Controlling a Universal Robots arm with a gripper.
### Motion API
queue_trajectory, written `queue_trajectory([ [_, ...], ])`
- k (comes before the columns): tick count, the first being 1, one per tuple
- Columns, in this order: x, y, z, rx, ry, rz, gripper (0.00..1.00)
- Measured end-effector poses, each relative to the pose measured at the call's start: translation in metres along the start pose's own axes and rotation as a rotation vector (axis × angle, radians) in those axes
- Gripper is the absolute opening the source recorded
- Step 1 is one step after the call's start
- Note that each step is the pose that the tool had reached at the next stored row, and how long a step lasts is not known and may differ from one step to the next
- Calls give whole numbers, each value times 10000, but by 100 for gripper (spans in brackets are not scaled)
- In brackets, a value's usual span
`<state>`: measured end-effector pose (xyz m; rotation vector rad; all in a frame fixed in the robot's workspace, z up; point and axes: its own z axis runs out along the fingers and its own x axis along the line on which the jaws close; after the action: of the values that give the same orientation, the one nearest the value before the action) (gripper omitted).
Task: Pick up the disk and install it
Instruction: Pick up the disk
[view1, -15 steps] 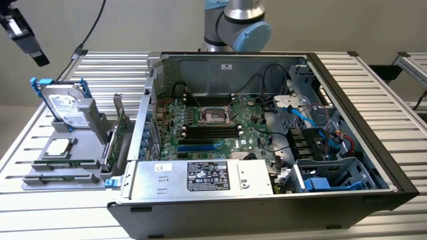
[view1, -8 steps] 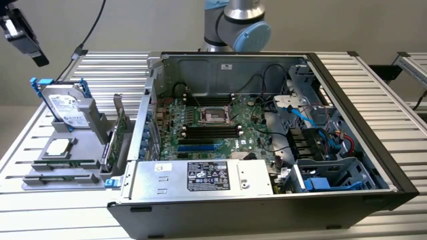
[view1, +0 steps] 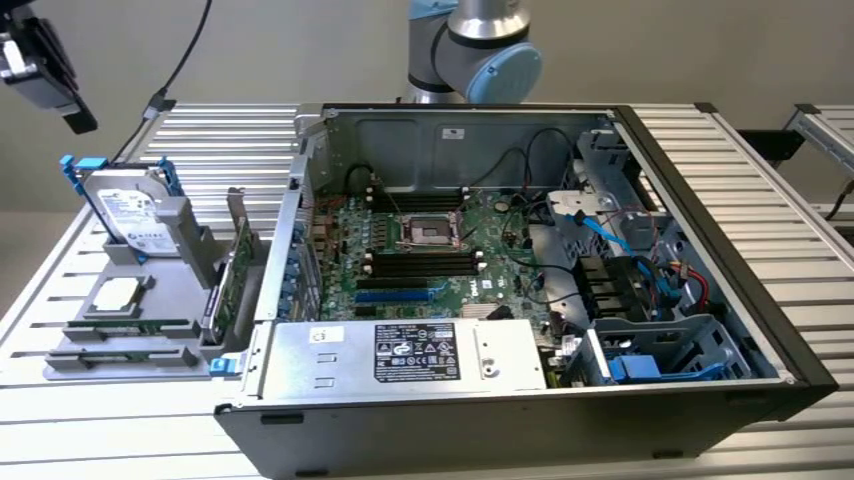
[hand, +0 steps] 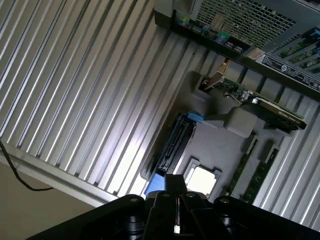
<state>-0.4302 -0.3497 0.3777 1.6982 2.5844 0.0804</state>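
Claw (hand: 175, 184) closed and empty; disk (view1: 134, 215) upright in its holder (view1: 167, 287).
Exterior view: the disk stands on edge in the grey holder on the slatted table (view1: 200, 130), just beside the open case (view1: 307, 440) on the exterior view's left, blue frame uppermost. The claw hangs high, well apart from it. A chip (view1: 114, 293) and green cards (view1: 127, 328) lie lower in the holder. Wrist view: the fingers are pressed together with nothing between them, and beyond them the disk shows edge-on, with the chip beside it.

Below the black claw (hand: 175, 184): silver, white-labelled disk (view1: 131, 215) in blue carrier, grey tray (hand: 220, 150), ribbed silvery table (hand: 75, 75).
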Motion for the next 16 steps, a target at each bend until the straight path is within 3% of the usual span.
queue_trajectory([
  [16,3,-6,1,41,-145,2145,11],
])
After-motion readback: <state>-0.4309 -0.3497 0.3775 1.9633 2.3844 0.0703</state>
